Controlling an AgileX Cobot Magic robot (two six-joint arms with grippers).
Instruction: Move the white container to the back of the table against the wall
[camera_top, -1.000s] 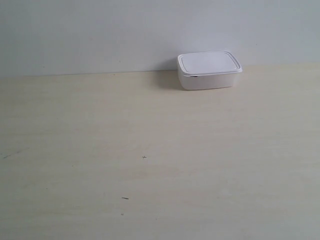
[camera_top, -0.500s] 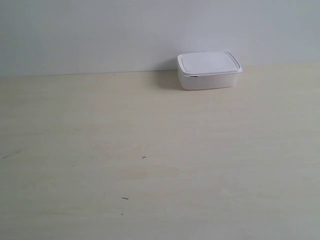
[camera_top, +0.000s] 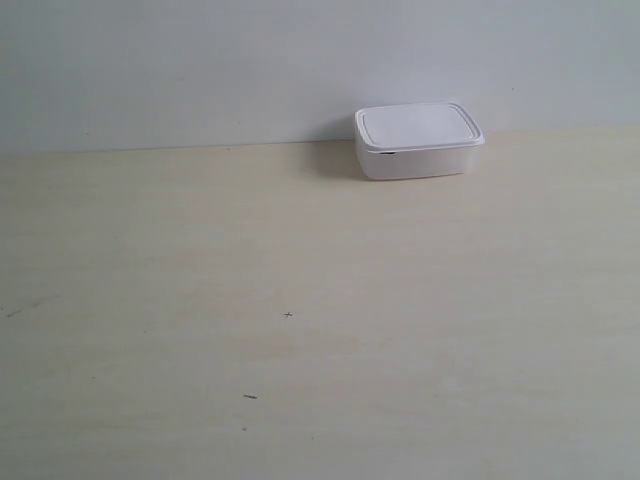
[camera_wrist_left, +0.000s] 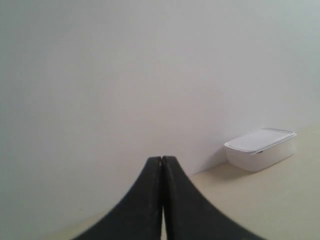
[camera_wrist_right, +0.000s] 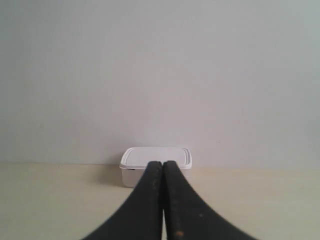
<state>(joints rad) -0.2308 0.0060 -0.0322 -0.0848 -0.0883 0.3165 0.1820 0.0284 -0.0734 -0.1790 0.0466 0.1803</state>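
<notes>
The white container (camera_top: 417, 140) sits lidded at the back of the table (camera_top: 300, 300), right of centre, its rear edge at the wall (camera_top: 250, 60). No arm shows in the exterior view. My left gripper (camera_wrist_left: 162, 159) is shut and empty, well away from the white container (camera_wrist_left: 260, 148), which stands off to one side against the wall (camera_wrist_left: 125, 75). My right gripper (camera_wrist_right: 162, 163) is shut and empty too, pointing straight at the white container (camera_wrist_right: 135, 162) from a distance; its fingers hide the box's middle.
A few tiny dark specks (camera_top: 288, 315) mark the pale tabletop. The wall runs along the whole back edge of the table.
</notes>
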